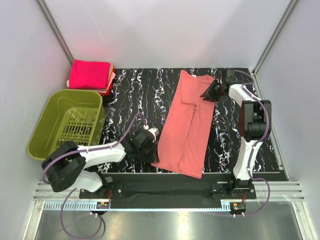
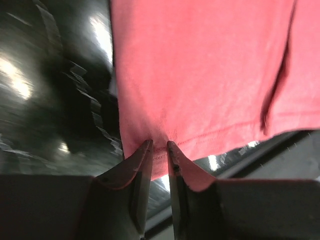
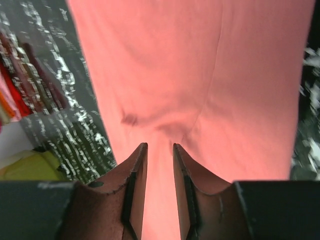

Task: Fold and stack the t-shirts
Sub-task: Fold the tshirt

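Left hand (image 2: 159,150) and right hand (image 3: 159,150) each part open over the salmon t-shirt (image 1: 186,125).
Shirt lies folded lengthwise, mid black marbled tabletop (image 1: 130,95). Left hand is at the near-left hem corner, and right hand hovers over puckered cloth at the far-right collar end. Folded magenta t-shirts (image 1: 90,75) are stacked at the far left, well apart from it, with the olive-green basket (image 1: 67,125) just on their near side.

We're looking into a robot lab work cell — plain white panels (image 1: 165,30) are boxing the workspace in on three sides, metal struts (image 1: 54,27) are running up the corners, and the left arm (image 1: 97,154) and right arm (image 1: 248,147) are sitting bolted to a slotted rail (image 1: 170,201) beside a black marbled mat (image 1: 135,95).
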`<state>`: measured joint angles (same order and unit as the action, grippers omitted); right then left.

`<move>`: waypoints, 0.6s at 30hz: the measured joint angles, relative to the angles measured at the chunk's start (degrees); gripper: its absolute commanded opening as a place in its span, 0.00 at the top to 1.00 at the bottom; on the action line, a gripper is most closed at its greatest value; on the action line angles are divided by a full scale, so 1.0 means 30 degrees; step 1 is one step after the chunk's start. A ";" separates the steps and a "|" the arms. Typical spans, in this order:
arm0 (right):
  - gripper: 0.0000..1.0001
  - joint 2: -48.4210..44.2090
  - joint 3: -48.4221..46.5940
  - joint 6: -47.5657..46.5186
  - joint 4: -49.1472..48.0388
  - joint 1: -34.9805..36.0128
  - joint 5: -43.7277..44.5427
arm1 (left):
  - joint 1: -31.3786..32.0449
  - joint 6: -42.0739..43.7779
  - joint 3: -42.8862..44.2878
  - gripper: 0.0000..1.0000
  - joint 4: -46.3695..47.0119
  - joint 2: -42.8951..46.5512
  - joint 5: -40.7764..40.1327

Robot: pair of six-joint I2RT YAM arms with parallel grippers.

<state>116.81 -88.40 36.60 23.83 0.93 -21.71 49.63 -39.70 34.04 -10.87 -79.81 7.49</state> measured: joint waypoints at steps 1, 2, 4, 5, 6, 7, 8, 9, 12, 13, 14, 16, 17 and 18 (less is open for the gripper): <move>0.67 0.0481 -0.0313 -0.0058 0.0000 0.0124 0.0051 | 0.0554 -0.0430 -0.0277 0.75 0.0175 0.0270 -0.0131; 0.67 0.1100 -0.0721 -0.0146 0.0015 0.0284 0.0066 | 0.1100 -0.0918 -0.0554 0.75 0.0226 0.0590 -0.0255; 0.67 0.2331 -0.1661 -0.0299 0.0036 0.0576 0.0095 | 0.2047 -0.1698 -0.0984 0.75 0.0044 0.1224 -0.0444; 0.67 0.2922 -0.2208 -0.0372 0.0044 0.0656 0.0102 | 0.2455 -0.2011 -0.1166 0.75 -0.0160 0.1581 -0.0532; 0.67 0.3417 -0.2667 -0.0430 0.0015 0.0721 0.0138 | 0.2805 -0.2295 -0.1260 0.74 -0.0474 0.1894 -0.0554; 0.67 0.4000 -0.3206 -0.0488 -0.0029 0.0816 0.0219 | 0.3016 -0.2499 -0.1260 0.73 -0.0860 0.2171 -0.0568; 0.67 0.4634 -0.3825 -0.0561 0.0022 0.0874 0.0219 | 0.3111 -0.2652 -0.1231 0.71 -0.1224 0.2470 -0.0605; 0.68 0.5100 -0.4291 -0.0583 0.0015 0.0918 0.0226 | 0.3126 -0.2747 -0.1129 0.70 -0.1727 0.2820 -0.0743; 0.68 0.6324 -0.5829 -0.0576 0.0066 0.1056 -0.0087 | 0.3111 -0.2739 -0.0138 0.65 -0.3701 0.3789 -0.1676; 0.67 0.6521 -0.6200 -0.0605 0.0036 0.1129 0.0058 | 0.3096 -0.2710 0.0248 0.64 -0.4109 0.4014 -0.1960; 0.67 0.6717 -0.6557 -0.0612 0.0051 0.1217 0.0255 | 0.3045 -0.2601 0.0852 0.64 -0.4634 0.4269 -0.2302; 0.67 0.7118 -0.7198 -0.0605 0.0051 0.1494 0.0503 | 0.2856 -0.2404 0.1734 0.64 -0.5049 0.4422 -0.2528; 0.67 0.7308 -0.7512 -0.0597 0.0044 0.1639 0.0554 | 0.2761 -0.2302 0.2084 0.63 -0.5100 0.4430 -0.2601; 0.67 0.7592 -0.7992 -0.0539 0.0160 0.1814 0.0576 | 0.2659 -0.2208 0.2302 0.62 -0.5136 0.4422 -0.2637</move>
<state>139.59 -112.38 34.98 24.32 6.37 -19.99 57.60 -46.33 40.95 -26.28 -66.54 -0.43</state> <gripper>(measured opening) 0.327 0.366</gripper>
